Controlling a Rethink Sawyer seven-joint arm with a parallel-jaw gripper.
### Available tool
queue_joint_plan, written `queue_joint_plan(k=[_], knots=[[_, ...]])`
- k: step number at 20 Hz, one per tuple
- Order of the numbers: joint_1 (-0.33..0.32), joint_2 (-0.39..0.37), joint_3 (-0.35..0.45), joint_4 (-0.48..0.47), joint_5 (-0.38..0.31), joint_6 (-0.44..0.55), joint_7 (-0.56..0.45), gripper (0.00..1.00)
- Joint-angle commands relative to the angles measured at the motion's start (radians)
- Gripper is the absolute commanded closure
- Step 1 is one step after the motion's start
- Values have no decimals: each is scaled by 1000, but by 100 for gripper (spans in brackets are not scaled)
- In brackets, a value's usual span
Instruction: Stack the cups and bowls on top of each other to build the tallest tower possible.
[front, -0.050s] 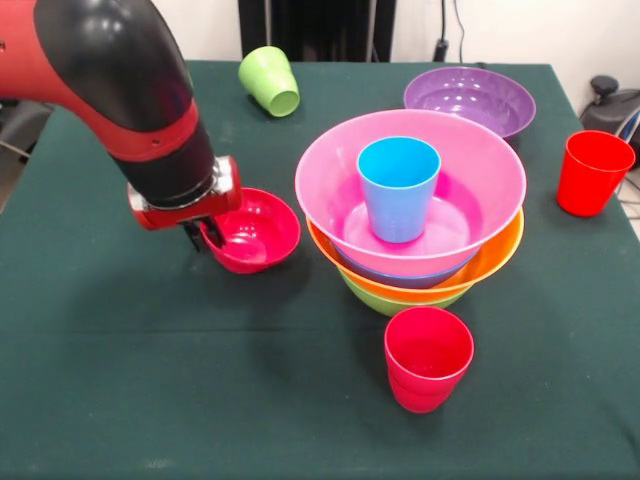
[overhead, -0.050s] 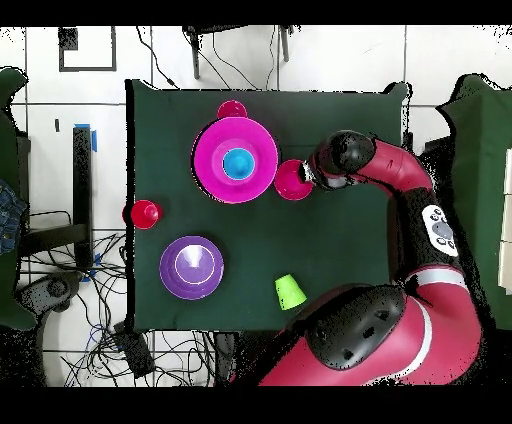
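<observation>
Gripper (front, -0.050s: 208, 235) at small red bowl (front, -0.050s: 255, 230), left of the bowl tower (front, -0.050s: 410, 215); finger state impossible to tell. Probably light, rigid, slippery plastic; best pinched across the thin rim.

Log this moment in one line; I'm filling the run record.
gripper: at small red bowl rim, grip unclear | tower: four bowls, blue cup inside | purple bowl: unstacked

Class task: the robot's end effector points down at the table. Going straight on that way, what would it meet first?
Most likely the small red bowl: the end effector hangs at its rim, so contact there, though depth is unclear.
</observation>
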Motion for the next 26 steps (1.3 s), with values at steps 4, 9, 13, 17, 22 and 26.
queue_joint_plan(k=[4,9,13,17,22,26], knots=[[-82,-155,102,150,63,27,-82,100],[-100,-210,141,188,61,26,-136,100],[-91,-267,142,213,49,46,-123,100],[-90,-278,165,215,75,61,-95,100],[-89,-292,189,209,102,90,-84,100],[-100,-297,234,231,161,61,-62,100]])
